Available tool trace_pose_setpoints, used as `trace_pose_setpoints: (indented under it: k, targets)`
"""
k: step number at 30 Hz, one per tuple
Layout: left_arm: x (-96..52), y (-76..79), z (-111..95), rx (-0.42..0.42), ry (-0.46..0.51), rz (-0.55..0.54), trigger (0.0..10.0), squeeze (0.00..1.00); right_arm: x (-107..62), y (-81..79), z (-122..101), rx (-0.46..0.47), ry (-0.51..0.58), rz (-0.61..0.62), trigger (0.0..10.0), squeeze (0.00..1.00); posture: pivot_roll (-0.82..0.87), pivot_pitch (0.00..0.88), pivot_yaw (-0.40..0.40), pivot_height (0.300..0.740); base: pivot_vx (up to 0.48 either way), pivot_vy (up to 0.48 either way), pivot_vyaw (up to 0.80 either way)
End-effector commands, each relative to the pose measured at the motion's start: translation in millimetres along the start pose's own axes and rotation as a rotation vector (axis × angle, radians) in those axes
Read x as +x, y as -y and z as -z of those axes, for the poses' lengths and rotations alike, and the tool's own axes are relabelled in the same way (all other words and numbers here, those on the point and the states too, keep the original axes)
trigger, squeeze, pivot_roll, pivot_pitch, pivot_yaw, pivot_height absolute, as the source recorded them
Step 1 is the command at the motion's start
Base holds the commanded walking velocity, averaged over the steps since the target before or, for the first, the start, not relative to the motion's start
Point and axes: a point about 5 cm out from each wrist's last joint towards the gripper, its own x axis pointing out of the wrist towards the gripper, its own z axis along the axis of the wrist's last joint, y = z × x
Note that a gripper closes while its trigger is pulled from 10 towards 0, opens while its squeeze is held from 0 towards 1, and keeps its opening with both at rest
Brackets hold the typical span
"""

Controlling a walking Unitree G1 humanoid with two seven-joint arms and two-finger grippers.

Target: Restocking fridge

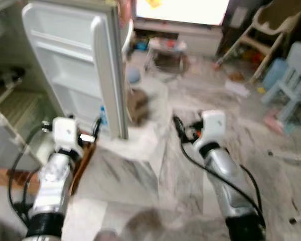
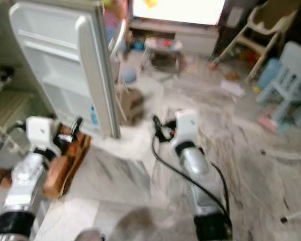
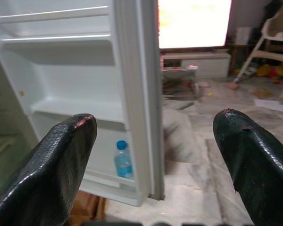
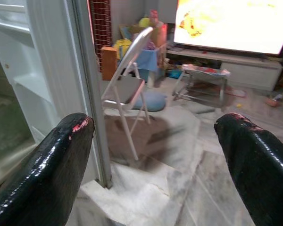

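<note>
Fridge door (image 1: pixel 75 65) open, water bottle (image 3: pixel 123 160) on its bottom shelf; my left gripper (image 3: pixel 155 155) and right gripper (image 4: pixel 153 155) both spread, empty.

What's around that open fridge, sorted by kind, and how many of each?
Water bottle in the fridge door: 1
Folding chair: 1
High chair: 1
Television: 1
Total: 4

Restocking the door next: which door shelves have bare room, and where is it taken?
The fridge door stands open. Its upper shelves are bare. The bottom shelf holds a water bottle near the door's edge, with room beside it. Both grippers are open, holding nothing.
</note>
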Motion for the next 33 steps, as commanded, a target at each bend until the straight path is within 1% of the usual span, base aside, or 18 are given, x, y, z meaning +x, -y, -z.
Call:
trace_pose_setpoints:
  k: [1,5,9,11,14,17,20,21,24,25,27,28,31,32,33]
  targets:
    - [0.1,-4.9,-4,0.031,0.002,-0.013,10.0,0.00,6.6,-8.7,-3,0.001,0.015,-0.029,10.0,0.00,0.14,0.000,-0.061,0.740,0.480,0.000,0.00]
    - [-0.3,-5.6,-5,0.037,-0.004,-0.008,10.0,0.00,8.5,-10.5,-6,0.011,0.021,-0.023,10.0,0.00,0.14,0.000,-0.066,0.740,0.480,0.000,-0.44]
    - [0.0,-7.6,-1,0.036,-0.014,-0.018,10.0,0.00,6.1,-12.0,-1,0.006,0.011,-0.031,10.0,0.00,0.13,0.000,-0.070,0.740,0.480,0.000,-0.54]
    - [0.5,-8.2,0,0.035,-0.019,-0.024,10.0,0.00,4.9,-11.0,-1,0.004,0.010,-0.030,10.0,0.00,0.13,0.000,-0.070,0.740,0.480,0.000,0.00]
    - [4.1,-7.6,1,0.035,-0.027,-0.025,10.0,0.00,4.4,-9.2,-2,-0.007,0.009,-0.029,10.0,0.00,0.12,0.000,-0.074,0.740,0.480,0.000,0.00]
    - [11.2,-7.1,1,0.027,-0.042,-0.035,10.0,0.00,4.7,-6.0,-2,-0.013,0.009,-0.022,10.0,0.00,0.10,0.000,-0.070,0.740,0.480,0.000,-0.66]
    - [18.0,-12.4,1,0.025,-0.060,-0.098,10.0,0.00,2.6,-3.0,-3,-0.011,0.015,-0.008,10.0,0.00,0.08,0.000,-0.062,0.740,0.468,0.000,-0.60]
    - [19.8,-16.9,1,0.031,-0.061,-0.139,10.0,0.00,1.1,-2.6,-3,-0.012,0.013,-0.007,10.0,0.00,0.08,0.000,-0.060,0.740,0.390,0.277,0.00]
    - [21.3,-22.5,0,0.037,-0.064,-0.190,10.0,0.00,-1.2,-2.4,-1,-0.014,0.009,-0.005,10.0,0.00,0.08,0.000,-0.060,0.740,0.325,0.345,0.00]
    - [20.8,-27.7,0,0.041,-0.064,-0.230,10.0,0.00,-2.7,-2.4,0,-0.014,0.004,-0.005,10.0,0.00,0.08,0.000,-0.060,0.740,0.000,0.446,0.00]
    - [19.7,-29.2,0,0.041,-0.063,-0.239,10.0,0.00,-3.5,-2.5,1,-0.014,0.002,-0.006,10.0,0.00,0.08,0.000,-0.061,0.740,0.000,0.450,0.00]
    - [18.8,-30.4,2,0.058,-0.071,-0.242,10.0,0.00,-3.2,-2.6,1,-0.014,0.000,-0.007,10.0,0.00,0.08,0.000,-0.063,0.740,0.000,0.446,0.00]
    - [17.6,-32.3,3,0.074,-0.075,-0.260,10.0,0.00,-2.6,-2.9,1,-0.013,-0.003,-0.010,10.0,0.00,0.09,0.000,-0.064,0.740,0.000,0.446,0.00]
    - [17.4,-36.3,4,0.089,-0.079,-0.301,10.0,0.00,-2.0,-3.5,2,-0.012,-0.006,-0.013,10.0,0.00,0.09,0.000,-0.068,0.740,0.000,0.454,0.00]
    - [18.1,-38.4,4,0.098,-0.080,-0.318,10.0,0.00,-1.5,-3.6,2,-0.012,-0.007,-0.014,10.0,0.00,0.09,0.000,-0.068,0.740,0.000,0.461,0.00]
